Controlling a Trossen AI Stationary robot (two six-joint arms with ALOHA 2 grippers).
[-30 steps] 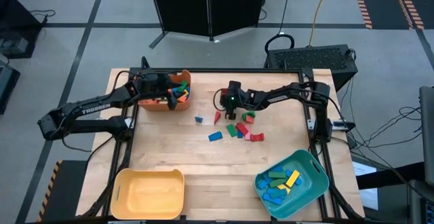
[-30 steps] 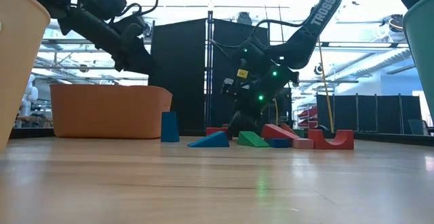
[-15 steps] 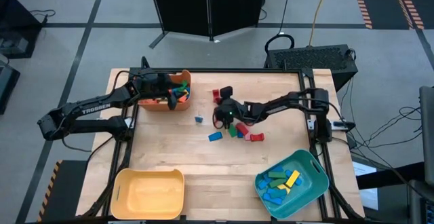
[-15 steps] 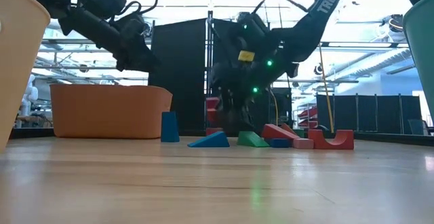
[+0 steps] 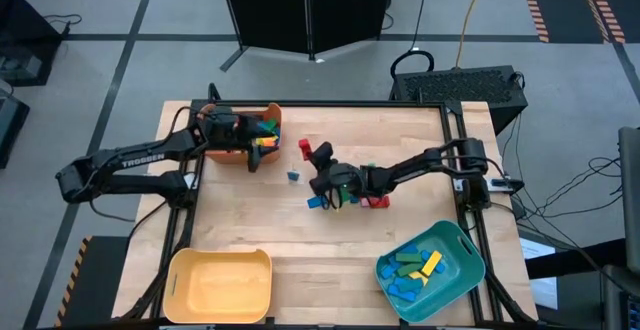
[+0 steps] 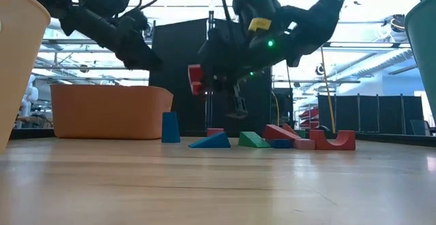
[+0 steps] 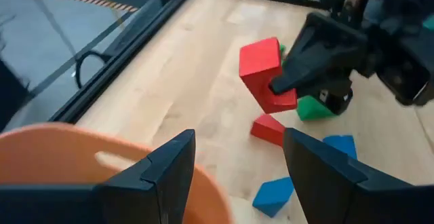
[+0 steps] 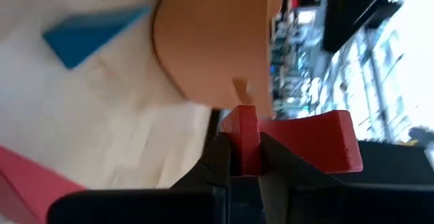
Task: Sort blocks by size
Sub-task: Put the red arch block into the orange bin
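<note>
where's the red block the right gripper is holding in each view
High view: red block mid-table, at the right gripper.
Low view: upper centre, lifted above the loose blocks.
Left wrist view: centre, pinched by the far gripper.
Right wrist view: between its own fingers.
Shared landmark: orange bin, close beside the block.

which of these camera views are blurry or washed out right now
Low view: bright backlight from the room silhouettes the right gripper. Left wrist view: the orange bin rim is a soft blur. Right wrist view: the room background is blown out; the red block stays recognisable.
</note>
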